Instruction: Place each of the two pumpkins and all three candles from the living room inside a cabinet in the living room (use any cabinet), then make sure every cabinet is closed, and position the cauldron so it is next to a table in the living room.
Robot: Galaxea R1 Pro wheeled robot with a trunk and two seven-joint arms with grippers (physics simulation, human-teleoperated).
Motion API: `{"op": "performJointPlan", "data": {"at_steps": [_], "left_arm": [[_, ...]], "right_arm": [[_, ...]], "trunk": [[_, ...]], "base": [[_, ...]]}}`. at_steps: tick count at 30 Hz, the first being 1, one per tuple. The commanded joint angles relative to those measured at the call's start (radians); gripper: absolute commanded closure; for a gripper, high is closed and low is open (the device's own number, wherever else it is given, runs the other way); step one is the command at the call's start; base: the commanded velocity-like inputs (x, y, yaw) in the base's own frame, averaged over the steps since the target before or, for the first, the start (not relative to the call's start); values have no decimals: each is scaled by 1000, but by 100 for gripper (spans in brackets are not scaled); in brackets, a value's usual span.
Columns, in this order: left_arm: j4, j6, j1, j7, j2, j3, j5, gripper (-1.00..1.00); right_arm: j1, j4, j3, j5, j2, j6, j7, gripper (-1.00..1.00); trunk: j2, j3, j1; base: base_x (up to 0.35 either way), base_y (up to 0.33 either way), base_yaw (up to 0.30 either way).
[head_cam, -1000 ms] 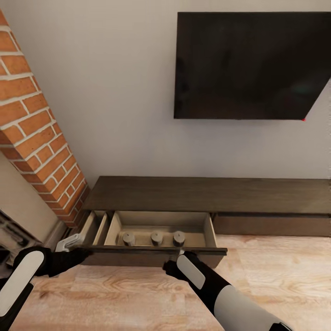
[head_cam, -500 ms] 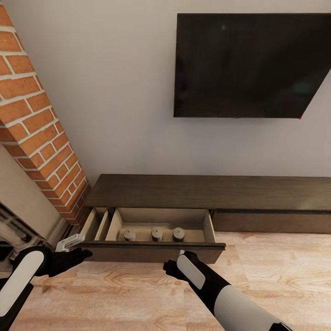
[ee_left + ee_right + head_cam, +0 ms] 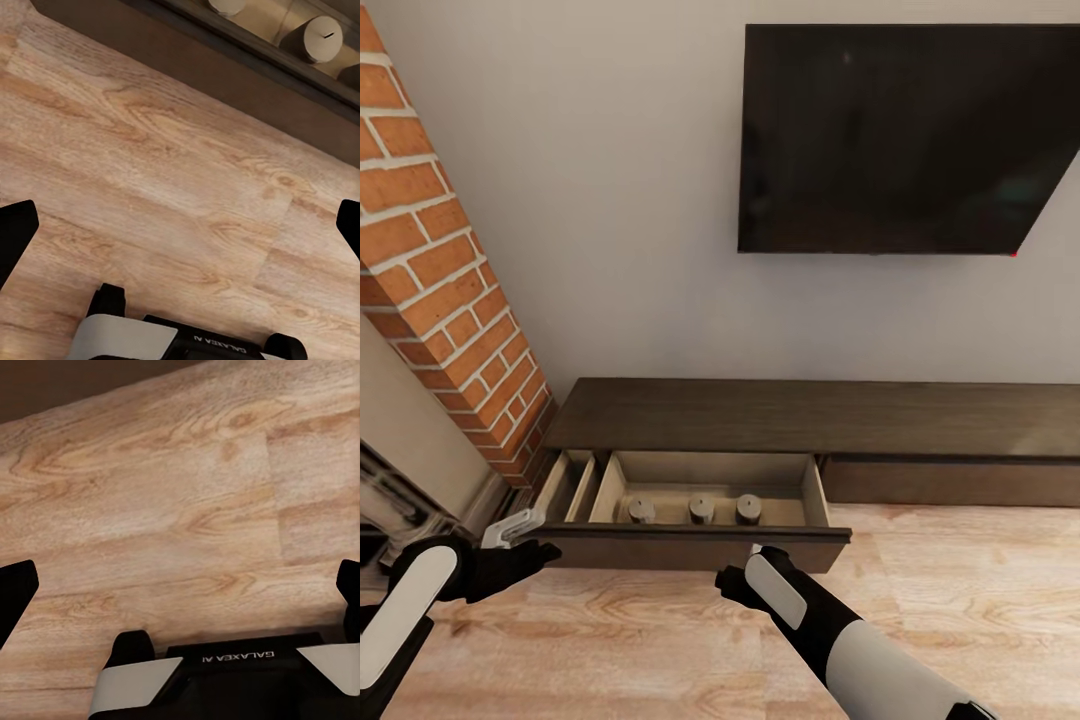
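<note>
Both arms reach forward and low, the left gripper (image 3: 530, 553) at the near left with its jaws spread wide and holding nothing, the right gripper (image 3: 732, 583) nearer the middle, likewise spread wide and holding nothing, its white-sleeved forearm slanting back to the near right.

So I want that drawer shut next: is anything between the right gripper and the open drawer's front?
Nothing visible. The right gripper hangs open just in front of the drawer front, with only bare wood floor between them. The three candles sit inside, below the drawer's edge.
</note>
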Motion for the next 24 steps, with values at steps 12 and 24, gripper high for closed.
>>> {"op": "performJointPlan", "data": {"at_steps": [12, 24], "left_arm": [[7, -3, -1, 13, -2, -10, 7, -100], [83, -234, -3, -60, -17, -176, -262, -100]], "right_arm": [[-1, -2, 11, -4, -5, 2, -9, -100], [-1, -3, 8, -4, -31, -9, -3, -100]], "trunk": [[-85, -39, 46], [-169, -76, 92]], "base": [[0, 0, 0], [0, 0, 0]]}}
